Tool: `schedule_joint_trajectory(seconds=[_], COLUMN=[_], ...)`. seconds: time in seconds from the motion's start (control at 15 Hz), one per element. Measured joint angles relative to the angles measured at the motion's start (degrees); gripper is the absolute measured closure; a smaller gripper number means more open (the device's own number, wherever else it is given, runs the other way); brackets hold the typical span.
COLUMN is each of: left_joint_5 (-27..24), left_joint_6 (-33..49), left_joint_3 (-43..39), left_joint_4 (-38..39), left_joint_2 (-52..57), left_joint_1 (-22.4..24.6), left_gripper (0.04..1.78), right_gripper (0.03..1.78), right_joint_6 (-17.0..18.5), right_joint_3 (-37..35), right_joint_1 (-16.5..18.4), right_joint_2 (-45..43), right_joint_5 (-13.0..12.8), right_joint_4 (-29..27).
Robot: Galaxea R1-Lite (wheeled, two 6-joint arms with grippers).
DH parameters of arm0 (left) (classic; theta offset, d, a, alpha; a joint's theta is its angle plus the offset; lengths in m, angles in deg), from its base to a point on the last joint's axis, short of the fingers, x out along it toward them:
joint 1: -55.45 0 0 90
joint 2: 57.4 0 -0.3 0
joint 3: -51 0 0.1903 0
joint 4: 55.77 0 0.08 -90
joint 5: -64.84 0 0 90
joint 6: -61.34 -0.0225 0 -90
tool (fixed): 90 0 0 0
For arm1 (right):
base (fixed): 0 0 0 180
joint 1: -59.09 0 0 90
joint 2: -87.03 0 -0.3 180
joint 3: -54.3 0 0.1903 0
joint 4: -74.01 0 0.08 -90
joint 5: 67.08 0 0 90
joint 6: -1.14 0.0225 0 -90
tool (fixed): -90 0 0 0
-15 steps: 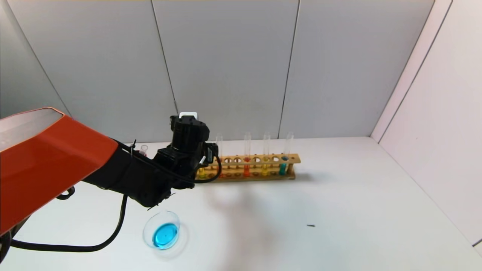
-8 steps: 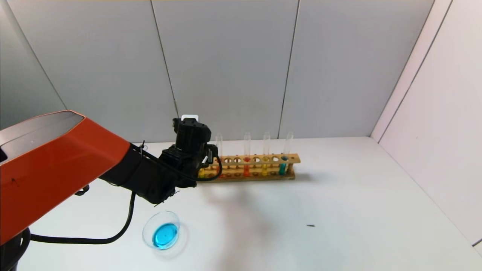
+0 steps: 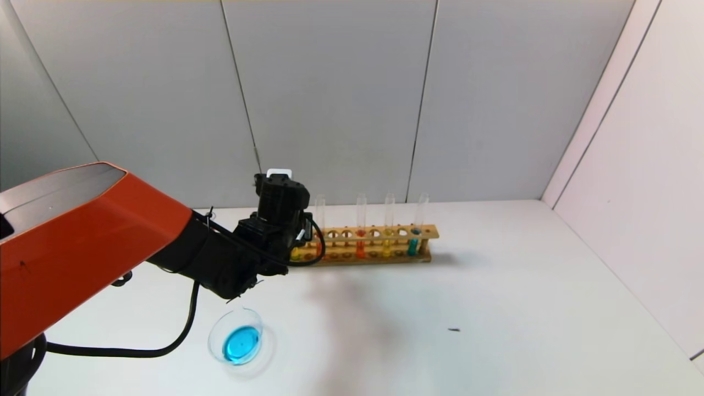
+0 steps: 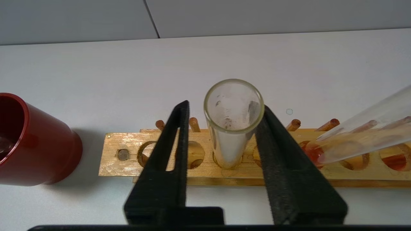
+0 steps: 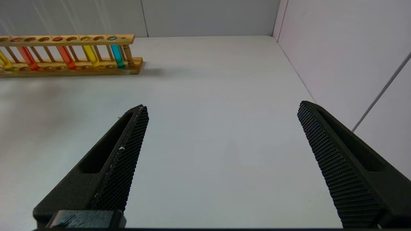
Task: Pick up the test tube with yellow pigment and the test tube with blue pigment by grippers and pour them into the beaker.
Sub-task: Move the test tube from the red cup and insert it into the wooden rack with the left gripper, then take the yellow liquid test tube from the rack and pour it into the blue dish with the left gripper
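Bright, even, diffuse overhead light, no hard glare. Soft smeared shadow on the white matte table [image 3: 522, 308], running toward 5 o'clock from the light wooden test tube rack [image 3: 374, 245]. The slanted clear glass tube [image 4: 369, 128] at 3 o'clock in the left wrist view is blurred.

The head camera looks down from high up at the white table [image 3: 495, 286]. The left wrist camera sits very close to the wooden rack [image 4: 224, 175]. The right wrist camera looks low across the table and sees the same rack far off at the upper left.
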Motion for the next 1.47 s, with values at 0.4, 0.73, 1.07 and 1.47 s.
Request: schedule_joint_trajectory(seconds=[0.4,0.73,1.07,1.47], left_joint_5=[0.0,-0.1,0.3,0.6], left_joint_6=[-0.2,-2.4,-6.1,-6.2], left_joint_3=[0.0,0.2,2.9,5.7], left_joint_4=[0.1,-0.1,-1.3,-4.2], left_joint_2=[0.0,1.0,3.1,5.4], left_joint_1=[0.0,-0.1,0.0,0.0], left_gripper=[1.51,1.51,1.51,1.51], right_gripper=[0.11,0.11,0.11,0.11], right_joint_6=[0.0,0.0,0.0,0.0], right_joint_3=[0.0,0.0,0.0,0.0], right_joint_1=[0.0,0.0,0.0,0.0], right_joint_2=[0.0,0.0,0.0,0.0], right_joint_5=[0.0,0.0,0.0,0.0], right_joint_4=[0.0,0.0,0.0,0.0])
